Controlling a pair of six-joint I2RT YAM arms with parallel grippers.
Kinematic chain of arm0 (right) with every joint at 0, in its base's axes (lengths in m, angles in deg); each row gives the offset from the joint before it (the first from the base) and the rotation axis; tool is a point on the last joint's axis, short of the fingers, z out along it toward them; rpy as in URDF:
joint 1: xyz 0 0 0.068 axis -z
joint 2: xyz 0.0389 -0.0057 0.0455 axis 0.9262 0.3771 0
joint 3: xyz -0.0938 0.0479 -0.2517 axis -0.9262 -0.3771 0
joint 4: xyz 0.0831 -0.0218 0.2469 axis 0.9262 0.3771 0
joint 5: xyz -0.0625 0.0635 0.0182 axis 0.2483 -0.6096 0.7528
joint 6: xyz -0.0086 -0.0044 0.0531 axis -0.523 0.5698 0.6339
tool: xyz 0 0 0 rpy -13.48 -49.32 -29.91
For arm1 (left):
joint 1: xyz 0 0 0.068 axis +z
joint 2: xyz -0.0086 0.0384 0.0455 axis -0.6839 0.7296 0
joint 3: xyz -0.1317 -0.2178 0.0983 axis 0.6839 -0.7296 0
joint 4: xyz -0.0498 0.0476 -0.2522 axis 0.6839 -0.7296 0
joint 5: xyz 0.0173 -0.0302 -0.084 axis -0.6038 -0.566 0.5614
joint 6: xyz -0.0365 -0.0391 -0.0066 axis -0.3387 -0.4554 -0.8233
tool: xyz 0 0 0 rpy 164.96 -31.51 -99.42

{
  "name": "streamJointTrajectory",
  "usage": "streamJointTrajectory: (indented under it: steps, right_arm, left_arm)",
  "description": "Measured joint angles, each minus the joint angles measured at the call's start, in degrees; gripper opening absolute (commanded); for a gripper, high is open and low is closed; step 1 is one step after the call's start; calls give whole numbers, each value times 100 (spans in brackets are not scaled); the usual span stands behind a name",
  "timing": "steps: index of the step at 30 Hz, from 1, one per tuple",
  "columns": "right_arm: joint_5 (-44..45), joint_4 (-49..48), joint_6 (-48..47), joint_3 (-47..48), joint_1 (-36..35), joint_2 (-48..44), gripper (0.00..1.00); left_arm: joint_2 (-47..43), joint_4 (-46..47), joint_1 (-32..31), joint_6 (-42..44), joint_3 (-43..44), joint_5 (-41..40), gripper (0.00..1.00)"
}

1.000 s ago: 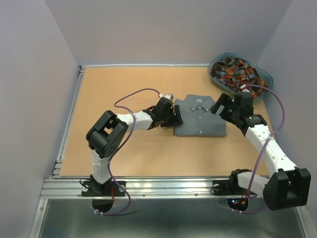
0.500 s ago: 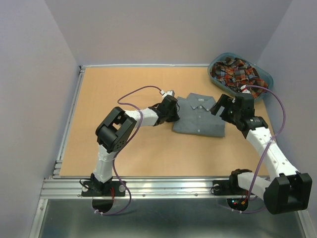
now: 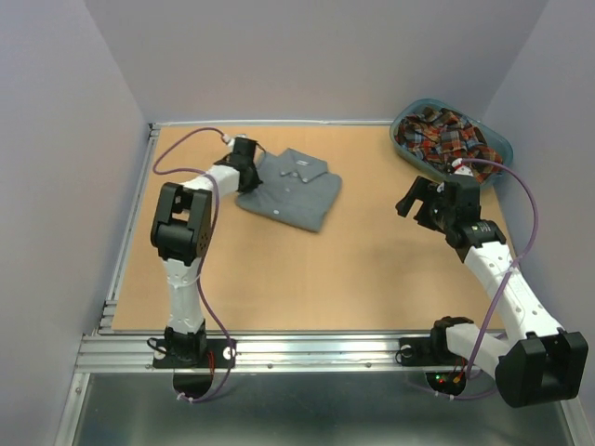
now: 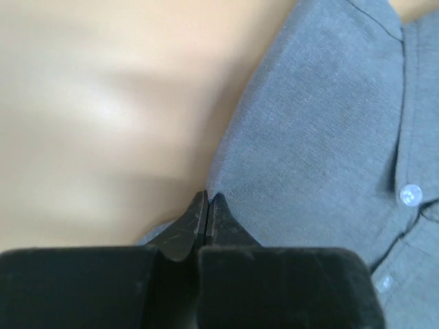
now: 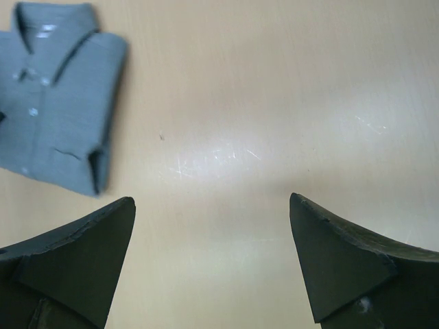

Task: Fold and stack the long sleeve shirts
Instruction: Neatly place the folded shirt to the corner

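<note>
The grey long sleeve shirt lies folded on the back left of the table, collar toward the far edge and turned askew. My left gripper is at its left edge, shut on a pinch of the cloth. In the left wrist view the jaws meet at the side edge of the grey shirt. The plaid long sleeve shirt lies crumpled in the teal basket. My right gripper hovers open over bare wood, empty, with the grey shirt far off to its left.
The teal basket stands at the back right corner. The wooden table has a metal rail along its left and near edges, and grey walls close in on three sides. Purple cables loop off both arms.
My left gripper has closed on the grey shirt's edge and dragged it from the table's middle to the back left, turning it. The right arm has barely moved.
</note>
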State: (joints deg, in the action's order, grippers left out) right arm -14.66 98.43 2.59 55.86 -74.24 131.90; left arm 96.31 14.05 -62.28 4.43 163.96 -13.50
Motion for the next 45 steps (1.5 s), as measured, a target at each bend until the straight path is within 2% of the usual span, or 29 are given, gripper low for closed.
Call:
streamJointTrajectory:
  steps: [3, 6, 9, 10, 11, 13, 14, 16, 19, 25, 28, 30, 36, 39, 45]
  right_arm:
    - [-87, 0, -42, 0, 0, 0, 98]
    - [-164, 0, -66, 0, 0, 0, 98]
    - [-306, 0, -81, 0, 0, 15, 98]
    - [-367, 2, -79, 0, 0, 15, 98]
    - [-413, 0, -79, 0, 0, 15, 98]
    - [-562, 0, -76, 0, 0, 15, 98]
    - [-621, 0, -68, 0, 0, 15, 98]
    - [-756, -2, -61, 0, 0, 15, 98]
    - [-872, 0, -61, 0, 0, 11, 98]
    - [-1016, 0, -61, -2, -20, -173, 98]
    - [-1047, -2, -63, -2, -83, -315, 98]
    - [-1051, -4, -63, -7, -140, -376, 98]
    - [-1045, 11, -70, -107, -310, -450, 98]
    - [-1047, 2, -85, -109, -363, -450, 98]
    - [-1049, 2, -140, -109, -422, -448, 98]
  left_arm:
    - [262, -334, 802, 466, 496, -372, 0]
    - [553, -660, 1572, 968, 990, -787, 10]
    - [935, -973, 2210, 1261, 1676, -1045, 36]
    - [1049, -1021, 2365, 1303, 1904, -1084, 57]
    - [1134, -1045, 2544, 1333, 2090, -1161, 69]
    - [1154, -1126, 2767, 1399, 2297, -1303, 83]
    - [1145, -1167, 2822, 1366, 2398, -1353, 87]
    - [1082, -1147, 2830, 1314, 2468, -1368, 88]
    - [573, -1032, 2704, 883, 1943, -1261, 88]
    - [-1764, 37, 2520, -848, -732, -748, 82]
    - [-2350, 743, 2566, -1585, -1558, -566, 81]
    - [-2417, 1266, 2597, -2081, -2015, -455, 80]
    - [-2122, 2081, 2610, -3263, -2970, -382, 75]
    - [-1847, 2385, 2610, -3567, -3001, -431, 71]
    - [-1255, 2745, 2704, -3807, -2791, -509, 55]
